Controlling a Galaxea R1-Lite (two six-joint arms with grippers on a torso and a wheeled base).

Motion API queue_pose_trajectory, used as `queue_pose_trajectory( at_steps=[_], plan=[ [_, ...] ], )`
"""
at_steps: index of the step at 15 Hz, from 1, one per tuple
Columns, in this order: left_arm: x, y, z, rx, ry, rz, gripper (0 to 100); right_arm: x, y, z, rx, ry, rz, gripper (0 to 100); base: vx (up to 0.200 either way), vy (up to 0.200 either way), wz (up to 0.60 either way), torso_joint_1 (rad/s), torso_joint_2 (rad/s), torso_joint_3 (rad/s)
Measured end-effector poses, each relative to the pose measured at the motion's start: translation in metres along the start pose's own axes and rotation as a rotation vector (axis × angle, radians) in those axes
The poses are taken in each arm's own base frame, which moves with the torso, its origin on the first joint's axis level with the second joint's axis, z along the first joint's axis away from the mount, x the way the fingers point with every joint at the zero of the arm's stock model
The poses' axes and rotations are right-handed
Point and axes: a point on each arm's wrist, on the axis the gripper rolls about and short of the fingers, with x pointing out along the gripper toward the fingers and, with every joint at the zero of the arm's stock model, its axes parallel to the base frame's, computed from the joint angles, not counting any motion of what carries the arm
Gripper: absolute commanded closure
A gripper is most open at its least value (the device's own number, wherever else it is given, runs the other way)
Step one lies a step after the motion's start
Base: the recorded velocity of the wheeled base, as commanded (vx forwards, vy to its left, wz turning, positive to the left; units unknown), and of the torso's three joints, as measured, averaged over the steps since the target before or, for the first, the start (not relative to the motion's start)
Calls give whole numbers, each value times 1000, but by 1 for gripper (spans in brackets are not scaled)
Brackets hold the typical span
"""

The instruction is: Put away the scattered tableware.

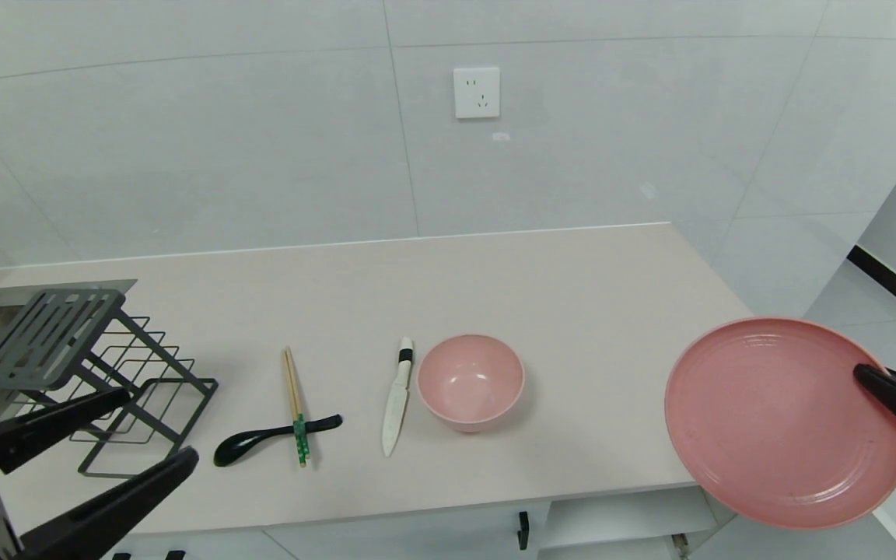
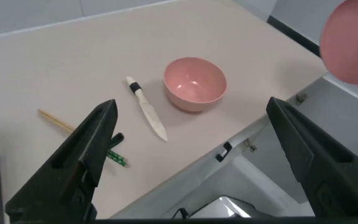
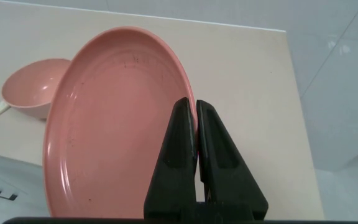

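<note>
right gripper (image 3: 195, 111) pinched on the pink plate (image 1: 775, 420) by its rim, plate tilted in the air at the counter (image 1: 572, 295) right end | left gripper (image 1: 159, 425) gaping wide, raised beside the rack (image 1: 51, 334)

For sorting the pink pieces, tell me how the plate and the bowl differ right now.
The plate is clamped at its rim by the right gripper and held tilted in the air; the bowl sits upright on the counter, untouched. The plate is wide and shallow with ringed grooves; the bowl is narrower, deep and smooth inside. Both are pink and empty.
</note>
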Motion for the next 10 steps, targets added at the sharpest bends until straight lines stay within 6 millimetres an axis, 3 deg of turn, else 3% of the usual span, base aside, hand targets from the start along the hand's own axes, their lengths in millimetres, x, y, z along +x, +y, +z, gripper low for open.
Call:
queue_pose_trajectory(
  at_steps=[10],
  plan=[
    [85, 23, 21, 23, 116, -81, 0, -2, 1, 4, -6, -23, 2, 100, 0, 0, 0, 0, 0, 0]
  ],
)
